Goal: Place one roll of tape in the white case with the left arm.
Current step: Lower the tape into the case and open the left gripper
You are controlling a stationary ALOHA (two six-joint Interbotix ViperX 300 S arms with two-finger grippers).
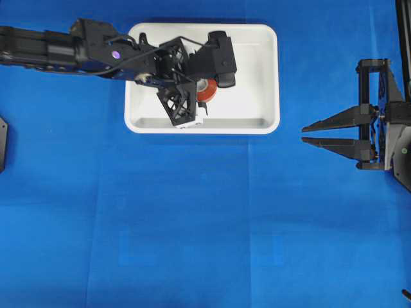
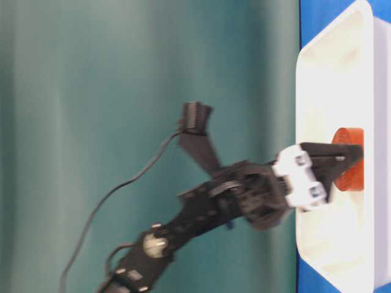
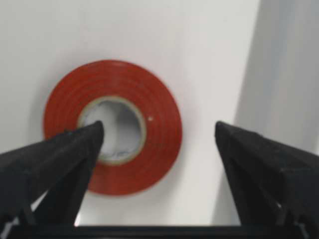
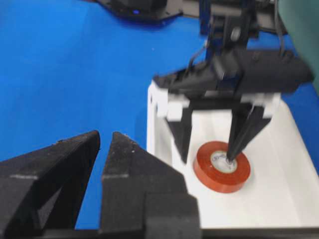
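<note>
We see the left arm (image 1: pixel 77 50) stretched over the white case (image 1: pixel 257 77), left gripper (image 4: pixel 212 147) pointing down with jaws apart, one tip in the hole of the roll of tape (image 4: pixel 222 167) lying flat inside, while the right gripper (image 1: pixel 308 134) waits nearly closed over the blue table (image 1: pixel 192 224).

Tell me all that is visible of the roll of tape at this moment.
The roll of tape is a flat orange-red ring with a whitish inner core and a round hole. It lies flat on the floor of the white case, away from the walls. The left tool stands over it with jaws wide apart: one fingertip points into the hole, the other stands outside the ring.
</note>
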